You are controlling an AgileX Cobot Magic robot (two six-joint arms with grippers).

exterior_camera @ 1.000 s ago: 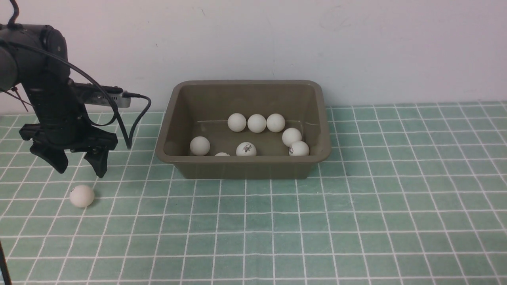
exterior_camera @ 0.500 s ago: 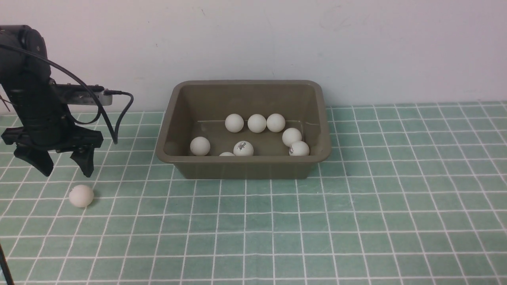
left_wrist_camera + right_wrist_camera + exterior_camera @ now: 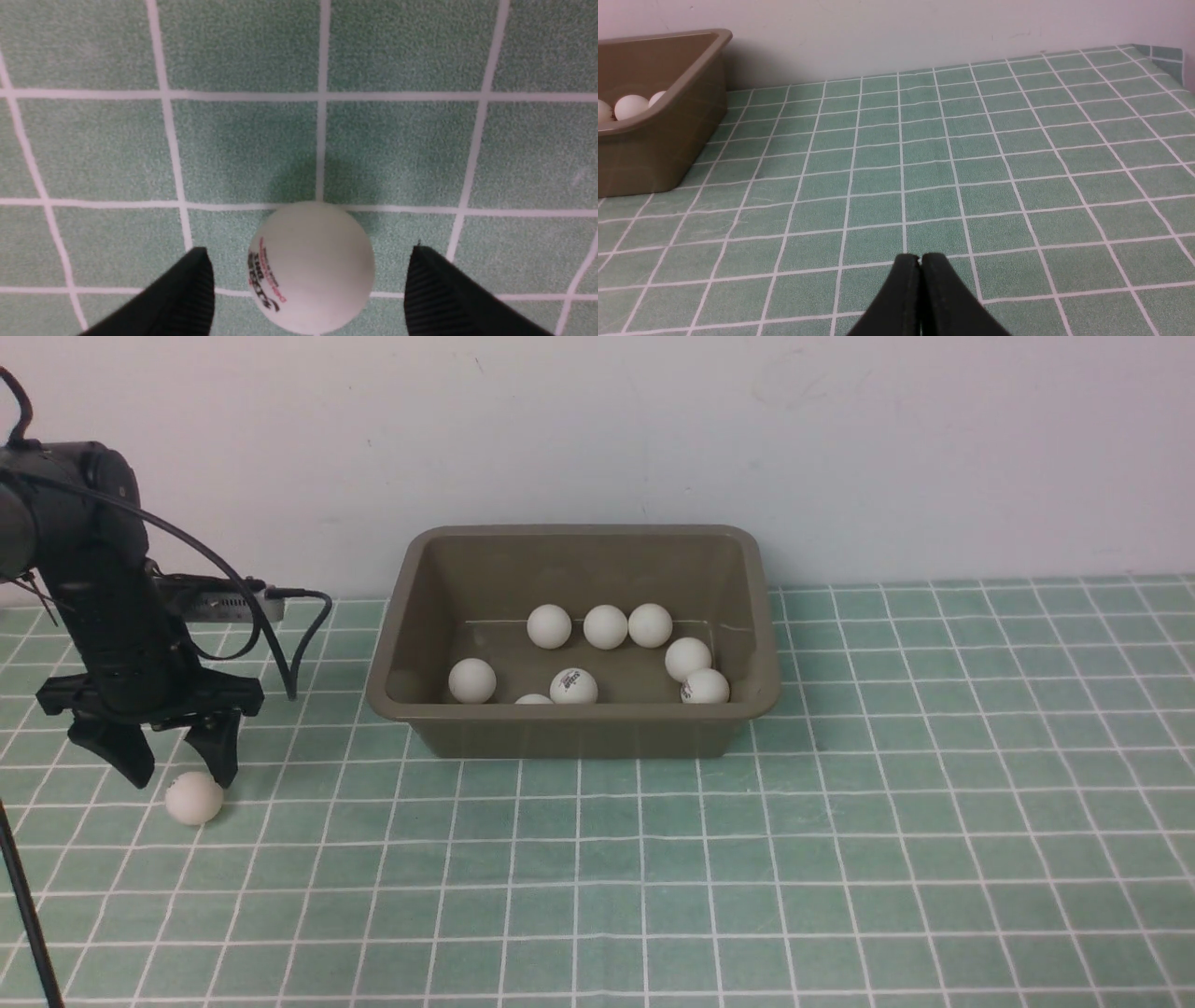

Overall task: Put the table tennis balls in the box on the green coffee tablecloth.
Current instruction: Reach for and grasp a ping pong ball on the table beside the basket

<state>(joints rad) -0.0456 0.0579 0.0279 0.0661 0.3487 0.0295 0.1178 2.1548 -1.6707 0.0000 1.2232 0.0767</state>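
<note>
One table tennis ball (image 3: 533, 699) in the box (image 3: 579, 733) is mostly hidden behind its near wall; print unreadable.

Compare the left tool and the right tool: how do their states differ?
The left tool is open, its fingers either side of a white table tennis ball on the tablecloth; the right tool is shut and empty. Both have black fingers.

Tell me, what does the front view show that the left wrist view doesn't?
Only the front view shows the box with eight balls inside and the left arm.

Only the left wrist view shows the red and black print on the loose ball and the open gaps either side of it.

Both show that ball, the left end effector and the green coffee tablecloth.
</note>
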